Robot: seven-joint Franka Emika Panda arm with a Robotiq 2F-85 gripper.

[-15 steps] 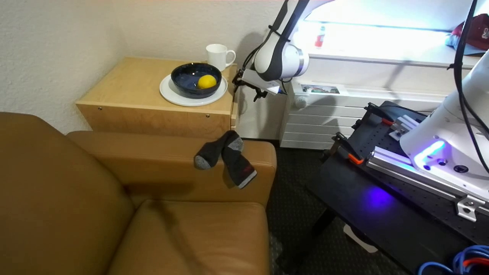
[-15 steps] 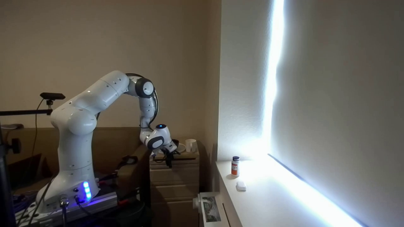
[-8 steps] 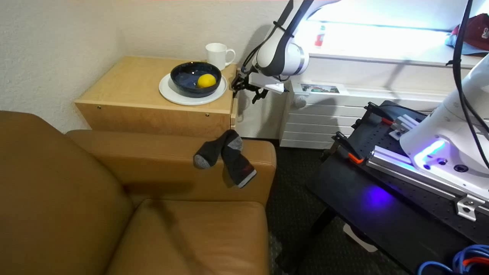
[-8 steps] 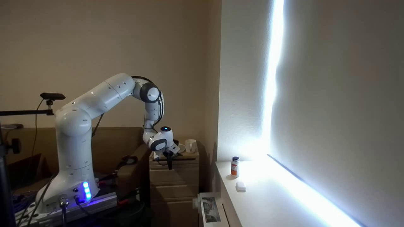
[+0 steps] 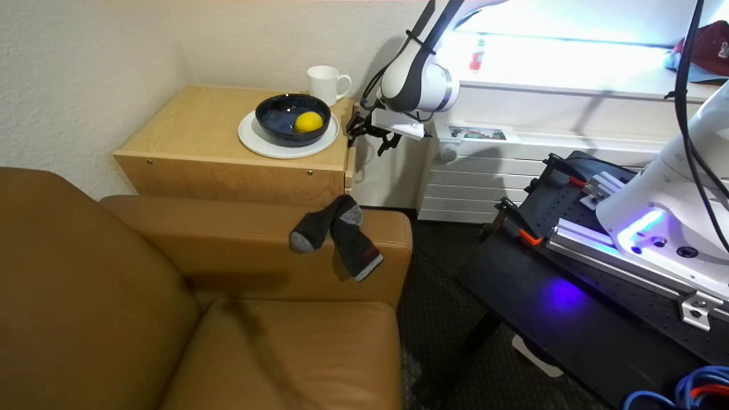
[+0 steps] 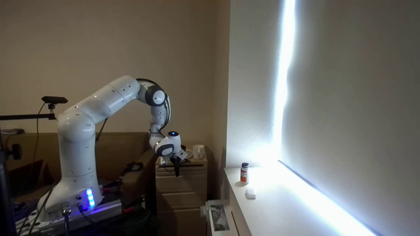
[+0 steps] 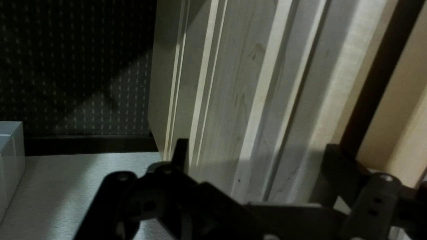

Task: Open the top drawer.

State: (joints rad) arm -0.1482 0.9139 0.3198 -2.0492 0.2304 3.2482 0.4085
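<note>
Slightly lower than a second ago, the spread pincer has one finger by the top drawer

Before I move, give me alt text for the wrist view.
The open hand spans the bottom in silhouette, its finger at the picture's right overlapping the dark gap edging the top drawer; whether it is hooked inside is unclear. Lower drawer fronts slant through the middle, with dark patterned carpet at upper left and pale wall below it.
</note>
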